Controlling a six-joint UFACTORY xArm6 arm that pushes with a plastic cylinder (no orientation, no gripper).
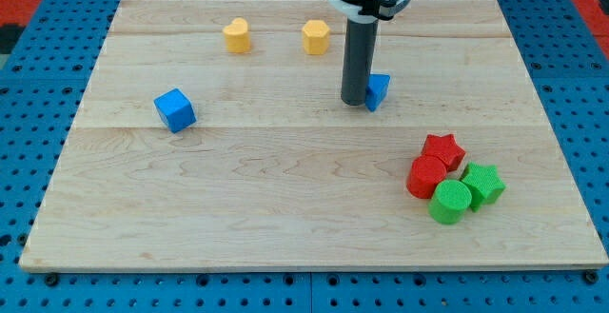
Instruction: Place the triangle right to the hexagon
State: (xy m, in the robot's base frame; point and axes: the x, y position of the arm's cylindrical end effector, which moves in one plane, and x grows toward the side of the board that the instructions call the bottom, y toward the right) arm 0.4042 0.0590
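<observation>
My tip (356,101) rests on the wooden board (285,208), pressed against the blue triangle (379,90), which sits at its 3 o'clock and is partly hidden behind the rod. There are no fingers here, only the straight dark rod, so nothing opens or clamps; contact is by the rod's side alone.

The yellow hexagon (316,37) lies at about 11 o'clock from my tip, near the board's far edge. The blue triangle is at roughly 4 o'clock from that hexagon, lower and to the view's right, not level with it.

A second yellow block (237,36), its shape hard to make out, sits at 9 o'clock of the hexagon, apart from it. The blue cube (175,109) lies well off at 9 o'clock from my tip.

At about 4 o'clock, well apart, four blocks cluster touching: a red star (443,148), a red cylinder (427,176), a green cylinder (449,202) and a green star (483,182).
</observation>
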